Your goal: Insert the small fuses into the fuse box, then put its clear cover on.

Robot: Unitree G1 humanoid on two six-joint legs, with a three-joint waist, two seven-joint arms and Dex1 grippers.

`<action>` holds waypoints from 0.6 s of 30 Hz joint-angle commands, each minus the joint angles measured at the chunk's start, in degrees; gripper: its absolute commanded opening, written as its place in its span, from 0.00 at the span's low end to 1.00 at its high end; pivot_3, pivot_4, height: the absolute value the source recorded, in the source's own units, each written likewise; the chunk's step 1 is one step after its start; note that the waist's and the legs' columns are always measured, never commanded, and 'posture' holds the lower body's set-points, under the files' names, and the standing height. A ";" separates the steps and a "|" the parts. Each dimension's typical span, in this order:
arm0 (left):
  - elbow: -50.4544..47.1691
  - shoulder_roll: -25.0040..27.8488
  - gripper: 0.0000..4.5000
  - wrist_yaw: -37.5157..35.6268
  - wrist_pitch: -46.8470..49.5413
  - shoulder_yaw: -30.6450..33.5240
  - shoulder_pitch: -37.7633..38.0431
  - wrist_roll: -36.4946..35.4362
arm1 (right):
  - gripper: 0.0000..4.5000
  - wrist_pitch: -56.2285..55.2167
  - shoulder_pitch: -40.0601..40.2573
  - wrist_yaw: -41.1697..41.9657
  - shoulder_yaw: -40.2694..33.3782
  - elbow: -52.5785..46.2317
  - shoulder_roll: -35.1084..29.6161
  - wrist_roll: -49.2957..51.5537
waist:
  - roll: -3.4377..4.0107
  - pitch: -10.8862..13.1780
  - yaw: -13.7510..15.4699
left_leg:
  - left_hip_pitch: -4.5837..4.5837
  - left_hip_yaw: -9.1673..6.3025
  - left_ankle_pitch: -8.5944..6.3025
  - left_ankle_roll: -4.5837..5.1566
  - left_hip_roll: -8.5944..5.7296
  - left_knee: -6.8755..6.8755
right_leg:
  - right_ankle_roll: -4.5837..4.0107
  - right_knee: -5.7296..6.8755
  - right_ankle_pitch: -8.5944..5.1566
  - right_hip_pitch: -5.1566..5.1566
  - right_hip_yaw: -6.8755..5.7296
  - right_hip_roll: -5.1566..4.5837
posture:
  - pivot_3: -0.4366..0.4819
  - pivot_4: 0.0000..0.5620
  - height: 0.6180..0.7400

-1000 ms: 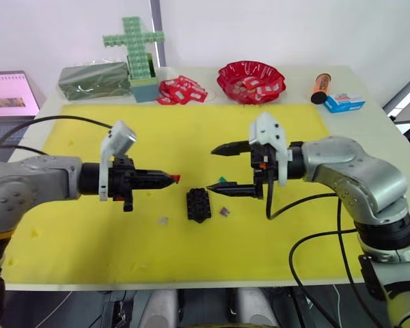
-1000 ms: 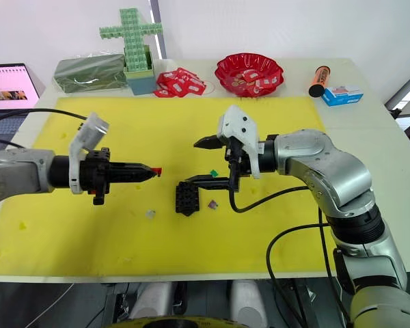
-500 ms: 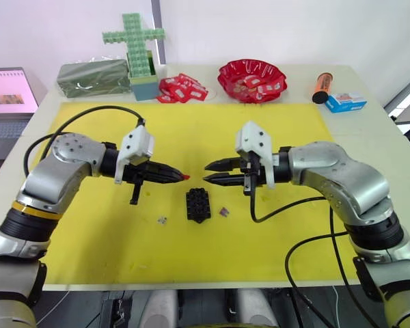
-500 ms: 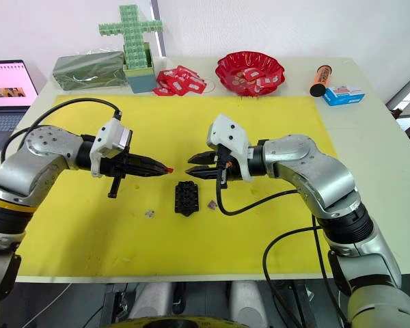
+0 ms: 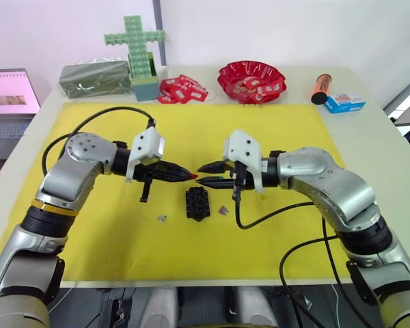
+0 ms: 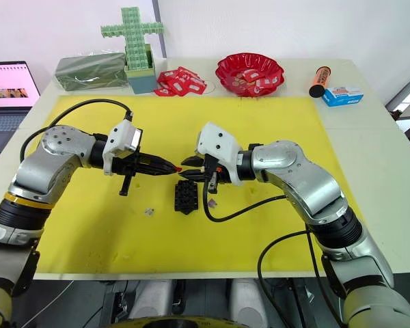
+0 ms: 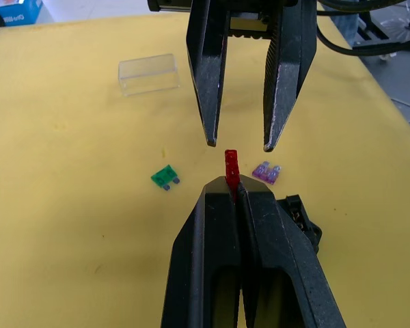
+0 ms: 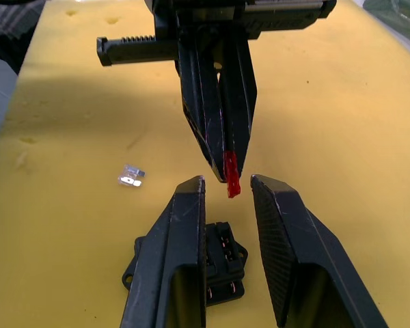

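While the left pincer (image 7: 231,195) pinches the red fuse (image 7: 231,167), the spread right pincer (image 8: 225,183) half-hides the fuse box (image 8: 222,263).

— On the mat (image 5: 280,232)?
— Fuse box (image 5: 198,203) centred, below both grippers.
— Around it?
— Purple fuse (image 5: 223,210) just beside at 3 o'clock, grey fuse (image 5: 162,219) at 8 o'clock, green fuse (image 7: 165,178) at 1 o'clock, clear cover (image 7: 147,74) beyond that.
— Behind the mat?
— Brick cross (image 5: 137,41) at 11 o'clock, bowl (image 5: 251,79) at 1 o'clock.
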 commanded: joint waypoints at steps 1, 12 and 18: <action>-1.97 -0.43 0.00 0.12 0.71 2.09 -1.39 -0.47 | 0.24 -1.11 -0.66 -0.02 -0.29 -0.82 0.43 -0.76 | 0.00 0.00 0.07 | 0.00 -0.01 0.00 0.00 0.00 0.02 | 0.00 0.01 0.00 0.00 0.00 0.00 | 0.48 0.27 1.00; -2.55 -0.68 0.00 -0.54 1.26 2.28 -1.41 -0.38 | 0.24 -0.72 0.00 -0.34 -0.52 0.22 1.59 -1.37 | 0.00 0.00 0.06 | 0.00 -0.04 -0.01 0.01 0.00 0.15 | 0.00 0.09 0.00 0.04 -0.01 0.01 | 0.48 0.27 1.00; -2.84 -0.53 0.00 -1.31 1.16 2.28 -1.12 -0.49 | 0.05 -0.38 0.62 0.54 -0.94 -0.07 1.35 -0.43 | 0.00 0.00 0.02 | 0.00 -0.05 -0.01 0.02 0.00 0.20 | 0.00 0.13 0.00 0.06 -0.01 0.01 | 0.48 0.27 1.00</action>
